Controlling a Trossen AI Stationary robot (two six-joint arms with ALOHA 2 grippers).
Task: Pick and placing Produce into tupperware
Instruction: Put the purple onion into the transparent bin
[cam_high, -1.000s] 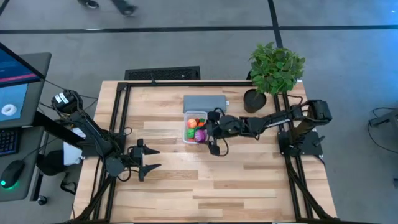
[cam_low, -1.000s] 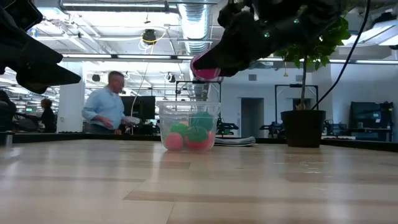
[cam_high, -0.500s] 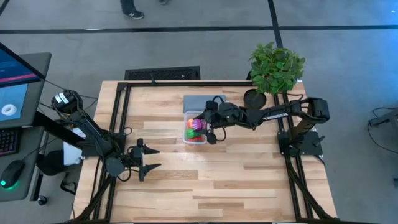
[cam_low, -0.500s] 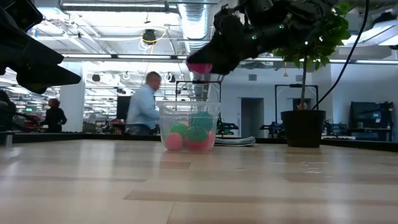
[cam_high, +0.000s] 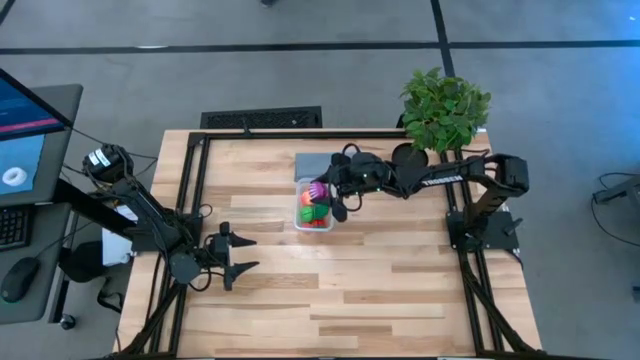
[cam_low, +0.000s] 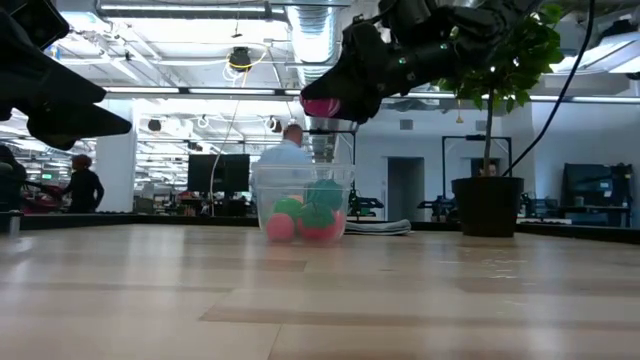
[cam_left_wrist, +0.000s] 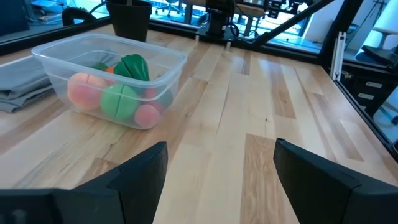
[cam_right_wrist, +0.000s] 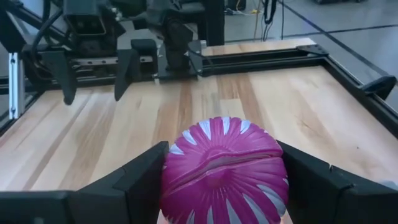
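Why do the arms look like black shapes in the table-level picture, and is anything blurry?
Low view: bright ceiling lights behind silhouette the right gripper holding the purple ball; the person behind the tub looks soft. Left wrist view: the left gripper is near and blurred.

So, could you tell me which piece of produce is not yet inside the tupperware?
The purple ball with pale stripes: the right gripper holds it above the tupperware, while the other pieces lie inside.
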